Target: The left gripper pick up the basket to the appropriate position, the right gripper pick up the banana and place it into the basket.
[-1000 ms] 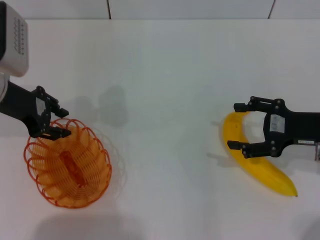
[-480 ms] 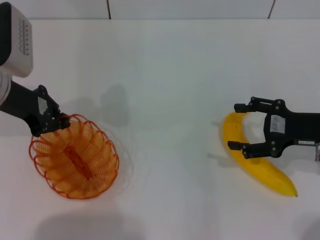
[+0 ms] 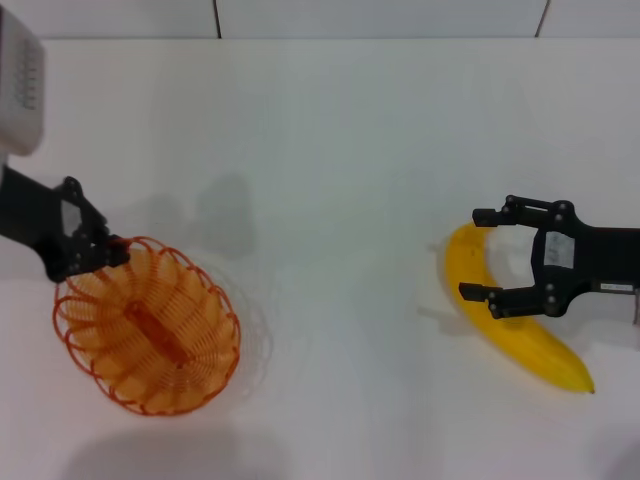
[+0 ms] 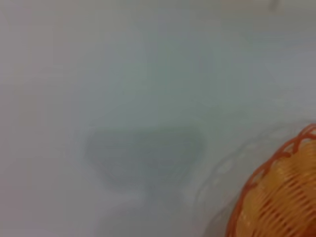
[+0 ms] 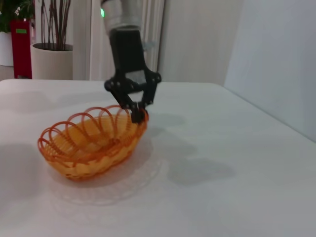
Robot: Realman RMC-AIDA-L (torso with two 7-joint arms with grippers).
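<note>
Head view shows our left gripper (image 3: 105, 252) pinched on the rim of the basket (image 3: 147, 325) at about eight o'clock on the table (image 3: 330, 150), a grip at the edge that leaves the bowl open for loading. From the right wrist view, the basket (image 5: 91, 141) looks tilted, its gripped end raised a little under the left gripper (image 5: 138, 114) (we judge it is being carried, not resting flat). At about four o'clock our right gripper (image 3: 486, 255) waits with its jaws apart, straddling the upper part of the banana (image 3: 510, 322), which lies flat on the table well apart from the basket. We judge bringing the basket toward the fruit comes next.
</note>
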